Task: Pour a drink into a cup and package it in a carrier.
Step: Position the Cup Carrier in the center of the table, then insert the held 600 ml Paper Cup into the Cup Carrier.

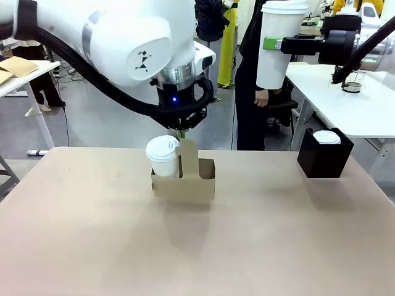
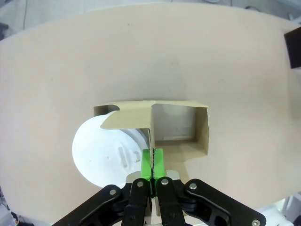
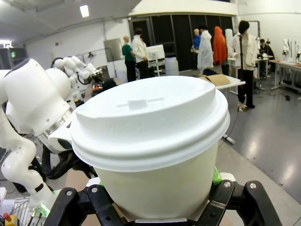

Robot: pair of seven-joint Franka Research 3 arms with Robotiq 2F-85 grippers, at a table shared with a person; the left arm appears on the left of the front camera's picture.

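while the left hand [image 2: 151, 161] is pinching the handle panel [image 1: 187, 155] of the carrier [image 1: 185, 186] above the counter [image 1: 278, 240], the right hand [image 1: 271, 44] is gripping the lidded cup [image 1: 273, 69] high, well apart. packaging step, probably; next move is calling for lowering it upright into the empty slot [image 2: 174, 125].

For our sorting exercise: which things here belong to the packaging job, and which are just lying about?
Job: tall cup, held by right gripper; carrier, handle pinched by left gripper; lidded cup in its slot.
Lying about: black box; short cup inside it.
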